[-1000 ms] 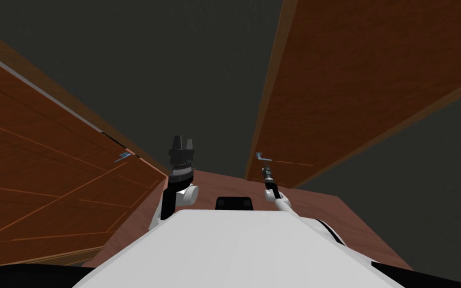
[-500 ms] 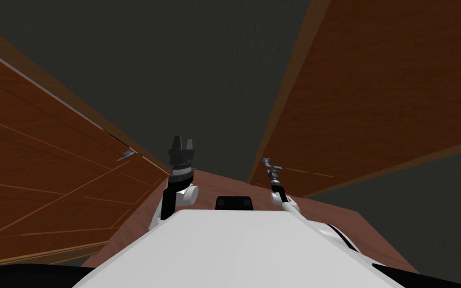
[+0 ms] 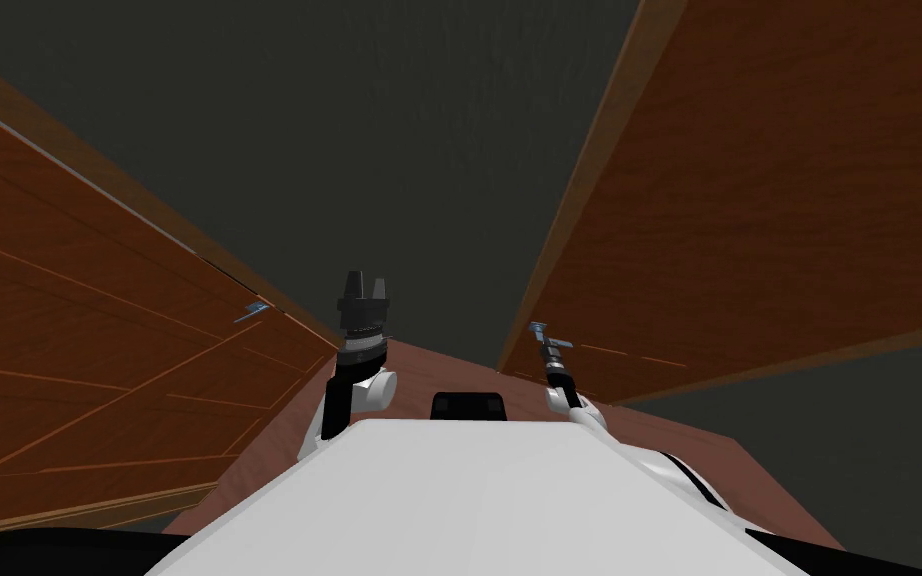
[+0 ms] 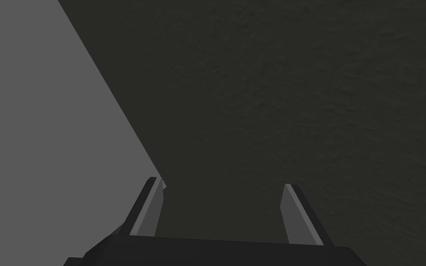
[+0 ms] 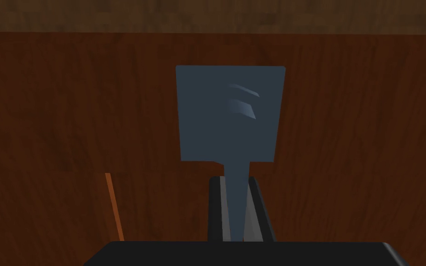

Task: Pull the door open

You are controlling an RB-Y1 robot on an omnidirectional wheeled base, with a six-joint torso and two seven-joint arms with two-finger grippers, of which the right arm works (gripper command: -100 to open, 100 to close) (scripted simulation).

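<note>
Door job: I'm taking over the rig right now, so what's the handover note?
The right gripper is shut on the lever of the blue-grey door handle, close to the brown wooden door.
The left gripper is open and empty, raised ahead of the chest.
Done: handle gripped; the door appears to be still shut on my right.
Left: pull it wide, then release.
</note>
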